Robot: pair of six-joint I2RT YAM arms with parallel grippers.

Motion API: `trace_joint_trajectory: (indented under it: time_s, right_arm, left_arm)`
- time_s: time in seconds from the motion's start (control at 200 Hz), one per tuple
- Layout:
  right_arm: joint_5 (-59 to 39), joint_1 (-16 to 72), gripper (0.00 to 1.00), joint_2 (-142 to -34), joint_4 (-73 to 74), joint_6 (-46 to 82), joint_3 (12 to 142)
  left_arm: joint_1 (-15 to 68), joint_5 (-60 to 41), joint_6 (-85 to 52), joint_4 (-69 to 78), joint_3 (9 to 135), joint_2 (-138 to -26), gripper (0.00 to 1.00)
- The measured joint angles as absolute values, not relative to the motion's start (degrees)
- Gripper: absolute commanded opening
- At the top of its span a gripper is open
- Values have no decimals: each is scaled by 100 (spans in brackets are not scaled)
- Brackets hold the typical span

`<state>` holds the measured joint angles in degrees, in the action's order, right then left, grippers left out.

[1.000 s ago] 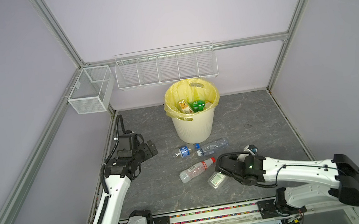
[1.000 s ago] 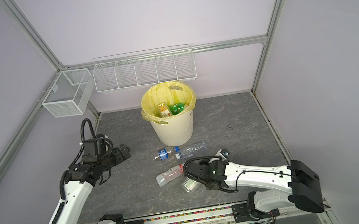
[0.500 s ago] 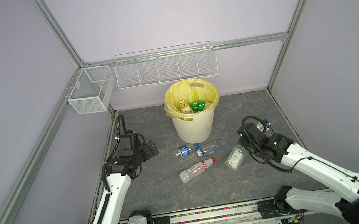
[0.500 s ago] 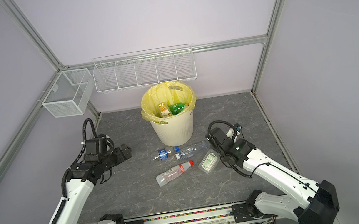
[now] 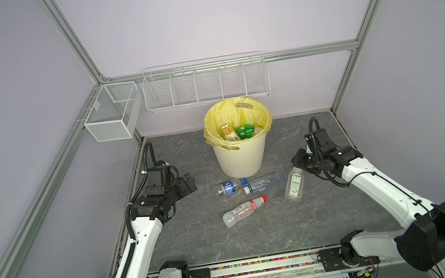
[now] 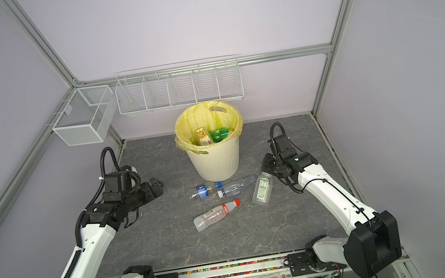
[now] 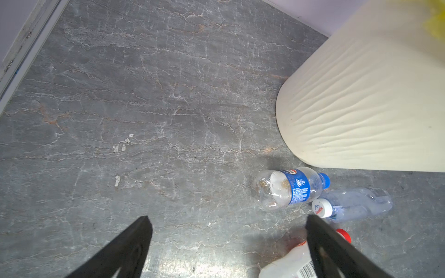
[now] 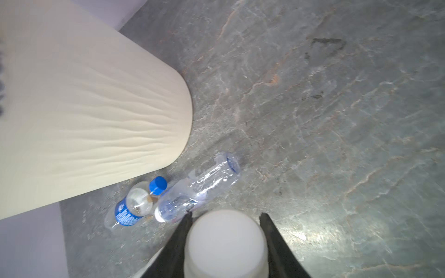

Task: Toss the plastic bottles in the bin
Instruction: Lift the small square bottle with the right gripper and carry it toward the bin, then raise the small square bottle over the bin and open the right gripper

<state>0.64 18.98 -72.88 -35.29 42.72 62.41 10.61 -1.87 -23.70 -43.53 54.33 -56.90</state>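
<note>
Grey tabletop (image 5: 199, 237); bottle (image 5: 293, 185) in right hand (image 8: 226, 214)

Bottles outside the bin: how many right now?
4. Blue-cap bottle and white-cap clear bottle lie beside the bin; red-cap bottle lies nearer the front; right end effector grips the green-label bottle. Inside, others may be hidden.

Small basket (image 5: 111, 114); long basket (image 5: 204, 84); grey tabletop (image 5: 199, 237)

I see: bin (image 5: 240, 158) at 12 o'clock, matt ribbed plastic; liner (image 5: 211, 123) glossy film; bottles (image 5: 243, 210) clear glossy plastic; tabletop (image 5: 199, 237) matt, stone-veined.
</note>
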Motion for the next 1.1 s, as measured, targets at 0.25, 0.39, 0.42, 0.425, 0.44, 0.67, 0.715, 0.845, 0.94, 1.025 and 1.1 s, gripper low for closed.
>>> trace_joint_trajectory:
  time_s: [0.25, 0.39, 0.42, 0.425, 0.44, 0.67, 0.715, 0.845, 0.94, 1.025, 1.1]
  right_arm:
    - [-827, 1444, 33, -7116, -2803, 3739, 6447]
    - [-1197, 1308, 34, -6851, -2512, 3636, 6525]
    - [-1234, 1293, 33, -6779, -2488, 3632, 6525]
    - [-1249, 1291, 33, -6761, -2486, 3632, 6525]
    - [-1269, 1286, 34, -6720, -2469, 3634, 6525]
    - [-1490, 1284, 35, -5968, -2281, 3730, 6410]
    - [-1490, 1288, 36, -5830, -2265, 3765, 6383]
    - [-1485, 1291, 36, -5527, -2246, 3789, 6361]
    - [-1485, 1291, 36, -5454, -2246, 3789, 6361]
    - [-1485, 1291, 35, -5457, -2255, 3789, 6351]
    - [-1485, 1291, 35, -5457, -2281, 3815, 6335]
  left_arm:
    - [1061, -298, -2370, -4327, 5443, -5736, 100]
    - [1061, -344, -2370, -4309, 5443, -5741, 100]
    - [1061, -353, -2370, -4305, 5443, -5741, 100]
    - [1061, -353, -2370, -4303, 5443, -5741, 100]
    - [1061, -353, -2370, -4300, 5443, -5741, 100]
    - [1061, -357, -2370, -4230, 5441, -5730, 100]
    - [1061, -360, -2370, -4213, 5441, -5730, 99]
    - [1061, -399, -2370, -4189, 5441, -5732, 100]
    - [1061, -399, -2370, -4189, 5441, -5732, 100]
    - [1061, -397, -2370, -4189, 5439, -5732, 100]
    - [1061, -390, -2370, -4189, 5430, -5732, 100]
